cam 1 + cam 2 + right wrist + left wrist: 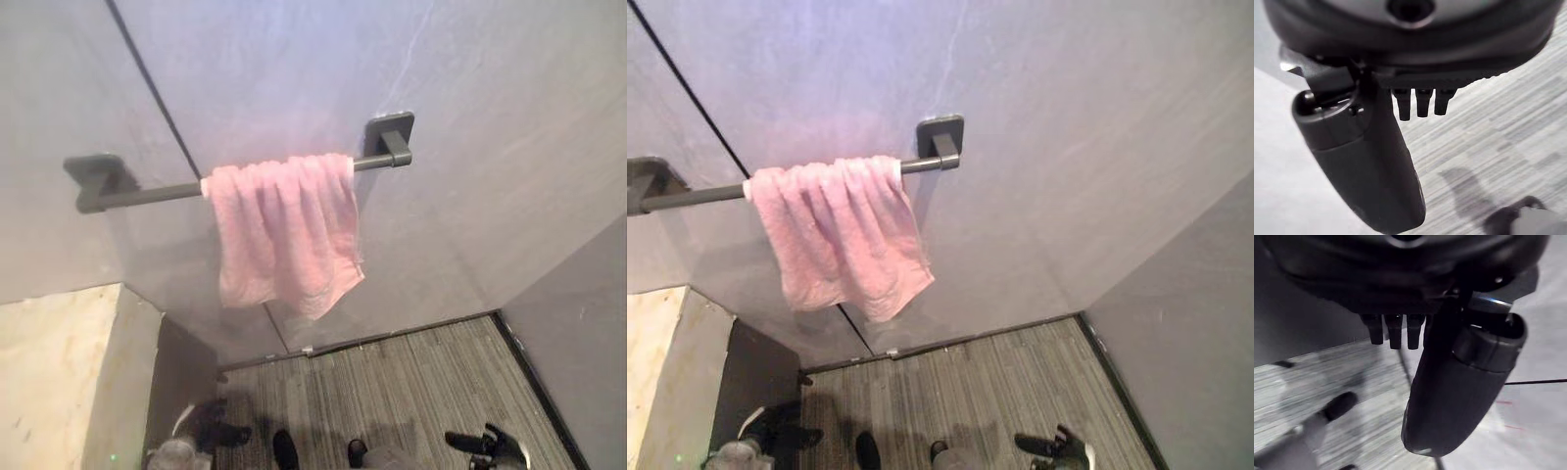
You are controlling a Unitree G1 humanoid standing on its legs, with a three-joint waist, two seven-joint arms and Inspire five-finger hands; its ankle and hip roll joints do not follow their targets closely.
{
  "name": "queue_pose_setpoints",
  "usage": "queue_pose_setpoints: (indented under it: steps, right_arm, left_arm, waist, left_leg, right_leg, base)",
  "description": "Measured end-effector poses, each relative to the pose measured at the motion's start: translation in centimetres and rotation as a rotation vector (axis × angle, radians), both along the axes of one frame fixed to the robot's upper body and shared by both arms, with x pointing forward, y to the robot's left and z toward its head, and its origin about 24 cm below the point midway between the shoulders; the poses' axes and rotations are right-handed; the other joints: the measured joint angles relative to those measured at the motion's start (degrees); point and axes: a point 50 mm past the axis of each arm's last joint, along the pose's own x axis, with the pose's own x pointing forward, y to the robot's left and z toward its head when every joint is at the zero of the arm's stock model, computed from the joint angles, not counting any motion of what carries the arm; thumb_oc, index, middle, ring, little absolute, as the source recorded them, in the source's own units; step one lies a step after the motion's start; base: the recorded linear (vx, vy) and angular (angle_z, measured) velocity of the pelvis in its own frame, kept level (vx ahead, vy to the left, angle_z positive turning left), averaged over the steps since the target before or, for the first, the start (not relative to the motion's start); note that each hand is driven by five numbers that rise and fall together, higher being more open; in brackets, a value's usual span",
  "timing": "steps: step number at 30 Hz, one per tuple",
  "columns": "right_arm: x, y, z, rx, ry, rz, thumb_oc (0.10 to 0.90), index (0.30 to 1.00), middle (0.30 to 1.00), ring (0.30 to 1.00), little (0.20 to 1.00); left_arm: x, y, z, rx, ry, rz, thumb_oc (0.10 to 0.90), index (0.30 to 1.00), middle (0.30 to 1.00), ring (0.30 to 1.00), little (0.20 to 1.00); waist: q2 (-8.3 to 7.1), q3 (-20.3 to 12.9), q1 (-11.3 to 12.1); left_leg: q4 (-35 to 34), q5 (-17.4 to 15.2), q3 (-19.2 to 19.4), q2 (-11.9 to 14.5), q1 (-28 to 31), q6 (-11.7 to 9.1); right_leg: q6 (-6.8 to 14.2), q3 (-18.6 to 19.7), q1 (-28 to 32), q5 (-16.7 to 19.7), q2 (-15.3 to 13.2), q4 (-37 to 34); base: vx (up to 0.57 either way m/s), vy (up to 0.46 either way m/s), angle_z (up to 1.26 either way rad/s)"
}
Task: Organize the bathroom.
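Observation:
A pink towel [284,230] hangs bunched over a dark towel bar [147,196] fixed to the grey wall, its lower edge slanting and loose. Both hands are low and far below the towel. My left hand [211,423] sits near the floor beside the ledge. In its wrist view the left hand [1459,382] has straight fingers and holds nothing. My right hand [480,444] hangs over the floor at the lower right. In its own wrist view the right hand [1366,161] is also open and empty.
A beige stone ledge [59,372] with a dark side stands at the lower left. Grey striped flooring [411,382] runs along the wall's foot. A grey side wall [578,333] closes the right.

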Motion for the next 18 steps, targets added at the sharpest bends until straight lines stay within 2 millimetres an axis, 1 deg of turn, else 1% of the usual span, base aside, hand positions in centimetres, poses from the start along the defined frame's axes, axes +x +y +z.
queue_pose_setpoints:
  steps: [1,2,3,4,5,6,9,10,13,18]
  right_arm:
    - [0.7,-0.3,0.9,-0.02,-0.055,-0.009,0.8,0.9,0.9,0.9,0.9]
    - [1.0,-0.4,1.4,-0.024,-0.081,-0.014,0.8,0.9,0.9,0.9,0.9]
    - [1.6,-0.6,2.6,-0.038,-0.156,-0.013,0.8,0.9,0.9,0.9,0.9]
    - [1.8,-0.8,3.6,-0.052,-0.215,-0.019,0.8,0.9,0.9,0.9,0.9]
    - [2.0,-1.0,4.0,-0.058,-0.239,-0.022,0.8,0.9,0.9,0.9,0.9]
    - [2.1,-1.3,4.8,-0.073,-0.284,-0.025,0.8,0.9,0.9,0.9,0.9]
    - [2.3,-1.6,5.8,-0.087,-0.34,-0.026,0.8,0.9,0.9,0.9,0.9]
    - [2.3,-1.6,6.4,-0.078,-0.376,-0.003,0.8,0.9,0.9,0.9,0.9]
    - [2.3,-1.4,7.2,-0.071,-0.41,0.064,0.8,0.9,0.9,0.9,0.9]
    - [3.4,-0.8,8.8,-0.063,-0.489,0.16,0.8,0.9,0.9,0.9,0.9]
  left_arm:
    - [0.8,0.5,1.2,0.006,-0.064,0.006,0.8,0.9,0.9,0.9,0.9]
    - [0.7,0.7,1.6,0.008,-0.079,0.012,0.8,0.9,0.9,0.9,0.9]
    - [1.2,1.2,3.0,0.017,-0.146,0.022,0.8,0.9,0.9,0.9,0.9]
    - [1.4,1.8,4.1,0.035,-0.189,0.022,0.8,0.9,0.9,0.9,0.9]
    - [1.6,1.9,4.6,0.034,-0.207,0.018,0.8,0.9,0.9,0.9,0.9]
    - [1.7,2.0,5.6,0.039,-0.249,0.01,0.8,0.9,0.9,0.9,0.9]
    - [1.9,2.3,6.8,0.054,-0.29,-0.009,0.8,0.9,0.9,0.9,0.9]
    - [2.1,2.3,7.5,0.053,-0.309,-0.022,0.8,0.9,0.9,0.9,0.9]
    - [2.8,2.2,9.0,0.062,-0.361,-0.073,0.8,0.9,0.9,0.9,0.9]
    - [4.3,1.3,11.3,0.078,-0.449,-0.179,0.8,0.9,0.9,0.9,0.9]
  waist:
    - [0.1,-0.11,0.21]
    - [0.12,-0.1,0.39]
    - [0.23,-0.04,0.46]
    - [0.29,-0.08,0.68]
    - [0.33,-0.1,0.84]
    - [0.35,-0.06,1.14]
    - [0.25,0.0,1.15]
    - [0.33,0.11,1.22]
    - [0.31,0.14,1.17]
    - [0.35,0.18,1.1]
  left_leg:
    - [0.03,0.03,-0.25,0.0,0.17,-0.05]
    - [0.06,0.01,-0.33,0.0,0.16,-0.07]
    - [0.06,-0.1,-0.55,0.0,0.16,-0.19]
    - [0.19,-0.11,-0.73,0.0,0.2,-0.2]
    - [0.26,-0.12,-0.74,0.01,0.2,-0.22]
    - [0.36,-0.14,-0.76,0.02,0.19,-0.24]
    - [0.88,-0.37,-0.82,0.01,0.2,-0.44]
    - [0.93,-0.34,-0.85,0.01,0.17,-0.47]
    - [1.02,-0.34,-0.93,0.0,0.21,-0.5]
    - [1.04,-0.33,-0.94,0.01,0.2,-0.53]
  right_leg:
    - [-0.11,-0.33,0.24,-0.12,-0.01,0.21]
    - [-0.27,-0.41,0.2,-0.23,0.0,0.37]
    - [-0.45,-0.6,0.02,-0.52,0.0,0.91]
    - [-0.52,-0.81,0.08,-0.69,0.0,1.18]
    - [-0.58,-0.84,0.08,-0.74,0.01,1.27]
    - [-0.68,-0.86,0.02,-0.85,0.01,1.52]
    - [-0.74,-1.01,-0.03,-1.43,-0.05,2.27]
    - [-0.75,-1.13,-0.03,-1.55,-0.05,2.37]
    - [-0.71,-1.23,-0.15,-2.0,-0.09,2.94]
    - [-0.72,-1.36,-0.08,-2.04,-0.09,2.87]
  base:
    - [0.03,-0.013,0.14]
    - [0.04,-0.016,0.11]
    - [0.04,-0.015,0.09]
    - [0.03,-0.014,0.08]
    - [0.03,-0.013,0.05]
    - [0.0,0.0,0.0]
    - [0.02,-0.016,0.02]
    - [0.0,0.0,0.0]
    - [0.01,-0.024,0.02]
    - [0.02,-0.03,0.01]
